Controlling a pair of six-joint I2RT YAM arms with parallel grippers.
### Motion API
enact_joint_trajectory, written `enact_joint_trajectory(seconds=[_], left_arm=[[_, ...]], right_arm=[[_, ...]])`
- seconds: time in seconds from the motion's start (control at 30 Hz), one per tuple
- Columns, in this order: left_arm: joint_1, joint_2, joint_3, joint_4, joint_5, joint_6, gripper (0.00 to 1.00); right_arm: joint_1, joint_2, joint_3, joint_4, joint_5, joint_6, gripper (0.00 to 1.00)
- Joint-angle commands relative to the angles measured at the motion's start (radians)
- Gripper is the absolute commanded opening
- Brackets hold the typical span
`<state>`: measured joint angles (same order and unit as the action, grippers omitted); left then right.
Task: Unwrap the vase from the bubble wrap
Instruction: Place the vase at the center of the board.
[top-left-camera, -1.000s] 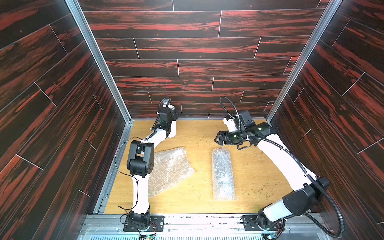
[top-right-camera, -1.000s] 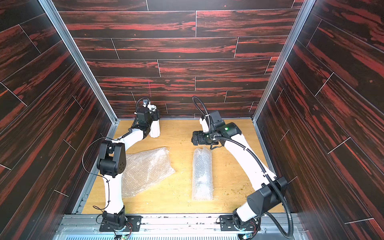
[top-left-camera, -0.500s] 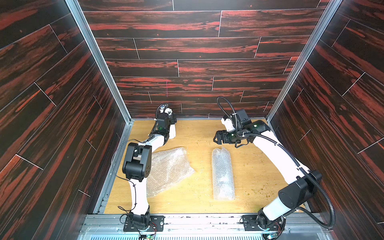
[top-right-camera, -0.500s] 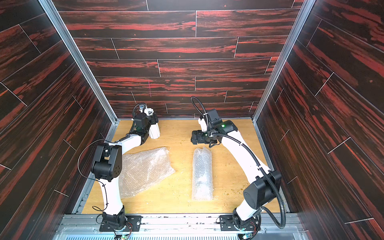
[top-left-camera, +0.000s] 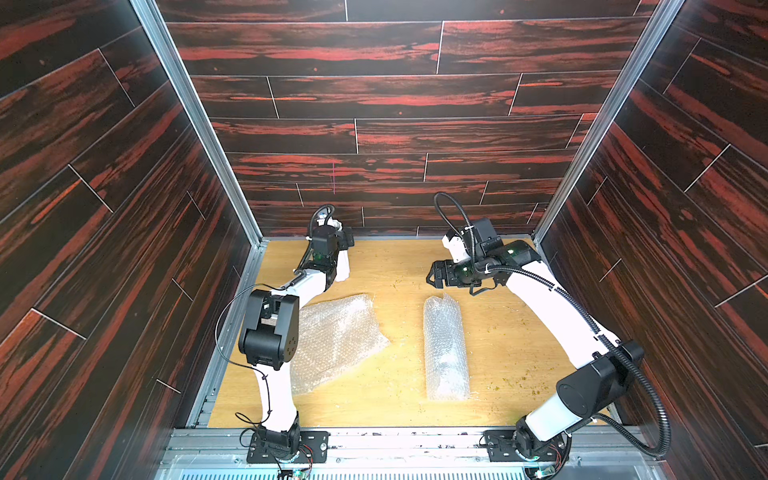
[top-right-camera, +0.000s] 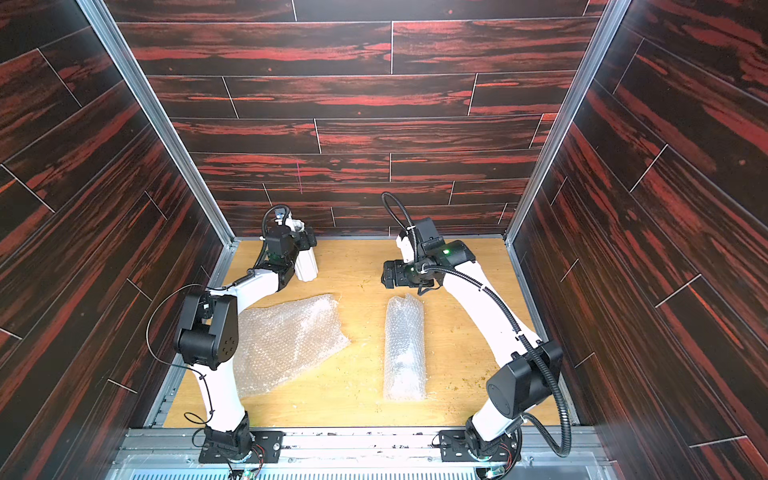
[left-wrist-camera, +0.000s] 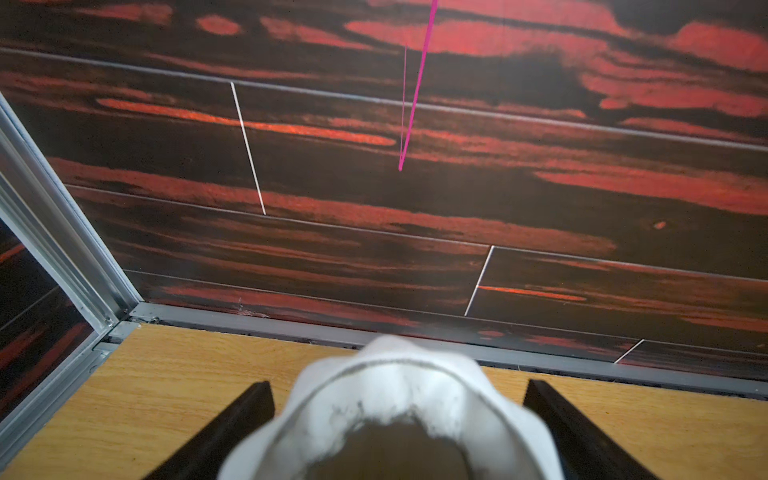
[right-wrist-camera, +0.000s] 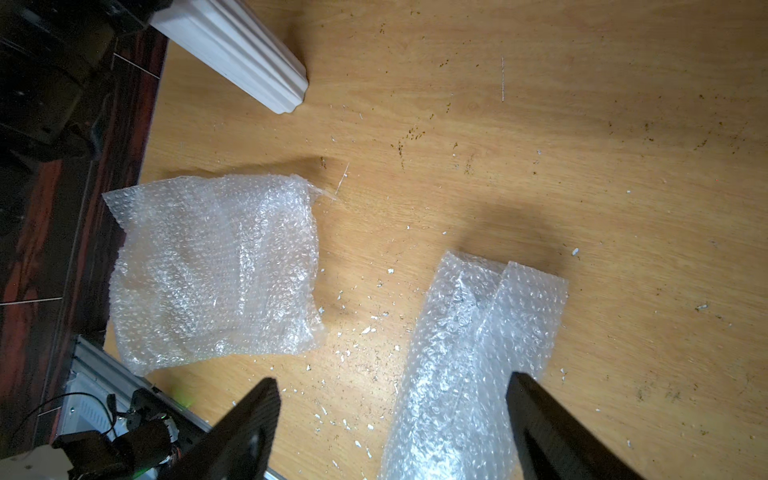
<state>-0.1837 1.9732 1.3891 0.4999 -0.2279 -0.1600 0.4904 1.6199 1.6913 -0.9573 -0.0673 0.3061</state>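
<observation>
A white fluted vase (top-left-camera: 343, 266) (top-right-camera: 306, 266) (right-wrist-camera: 232, 54) stands upright and bare at the table's back left. My left gripper (top-left-camera: 340, 244) (left-wrist-camera: 399, 388) is open around its rim, and both black fingers (left-wrist-camera: 253, 405) stand clear of it. One sheet of bubble wrap (top-left-camera: 336, 340) (top-right-camera: 286, 340) (right-wrist-camera: 212, 270) lies crumpled on the left. A second, rolled long, (top-left-camera: 444, 345) (top-right-camera: 405, 345) (right-wrist-camera: 469, 353) lies mid-table. What is inside the roll is hidden. My right gripper (top-left-camera: 430, 276) (right-wrist-camera: 390, 382) hangs open above the roll's far end.
The wooden table (top-left-camera: 507, 332) is strewn with small crumbs and white flakes. Dark panelled walls close it in on three sides, the back wall (left-wrist-camera: 374, 249) just behind the vase. A metal rail (top-left-camera: 395, 440) with both arm bases runs along the front.
My left gripper's jaws have spread wider around the vase, which stays standing. The left elbow has sunk a little toward the front. The right gripper has hardly moved.
</observation>
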Motion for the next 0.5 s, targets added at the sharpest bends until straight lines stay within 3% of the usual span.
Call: enact_joint_trajectory(seconds=[0.0,0.23,0.47], left_arm=[[-0.001,-0.072,-0.022,0.003,-0.010,-0.005,0.98],[0.000,-0.126,-0.081,0.014,-0.046,-0.014,1.00],[-0.001,-0.389,-0.233,-0.143,-0.057,-0.013,1.00]], right_arm=[[-0.004,-0.007,0.031,-0.018,0.011,0.002,0.89],[-0.004,-0.017,0.041,-0.039,0.017,-0.004,0.89],[-0.008,-0.072,0.000,-0.055,0.033,0.008,0.89]])
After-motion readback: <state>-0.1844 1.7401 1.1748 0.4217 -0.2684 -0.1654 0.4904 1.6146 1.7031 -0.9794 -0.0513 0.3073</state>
